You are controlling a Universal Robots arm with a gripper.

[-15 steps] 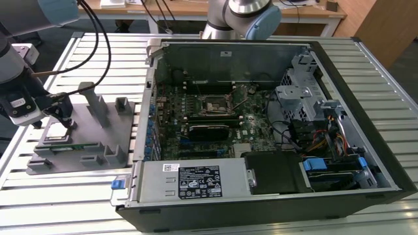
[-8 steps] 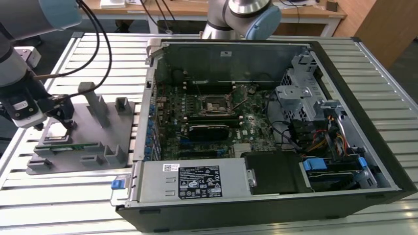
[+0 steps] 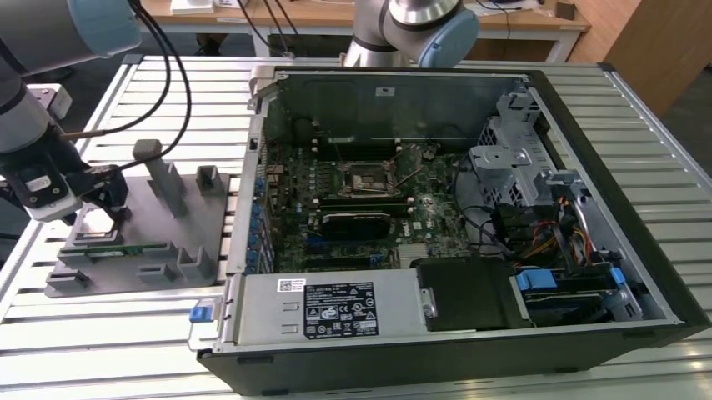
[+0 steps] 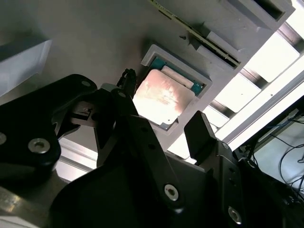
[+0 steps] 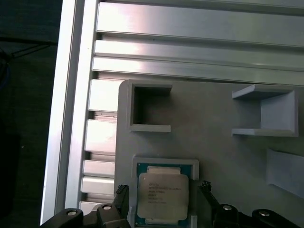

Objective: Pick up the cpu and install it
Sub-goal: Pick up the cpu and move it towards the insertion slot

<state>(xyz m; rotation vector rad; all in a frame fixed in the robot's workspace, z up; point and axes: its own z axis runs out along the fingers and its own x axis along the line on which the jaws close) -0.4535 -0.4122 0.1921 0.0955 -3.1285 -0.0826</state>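
Observation:
The cpu [image 5: 163, 194], a flat square chip with a silver-grey top, lies in a shallow framed pocket of the grey holder plate [image 5: 213, 114]. In both wrist views my gripper [image 5: 163, 188] is open, with one dark fingertip [image 5: 121, 191] on either side of the chip and small gaps between. The second wrist view shows the cpu [image 4: 164, 97] between the fingers [image 4: 199, 132] of the gripper [image 4: 162, 110]. In the exterior view the gripper [image 3: 102, 207] hangs low over the cpu [image 3: 93, 223] at the exterior view's left.
An open computer case [image 3: 623, 250] lies at the exterior view's right, its motherboard socket [image 3: 368, 177] uncovered. The holder plate [image 3: 167, 242] carries upright grey posts [image 3: 165, 179] and a green memory stick [image 3: 122, 248]. A second arm [image 3: 412, 25] stands behind the case.

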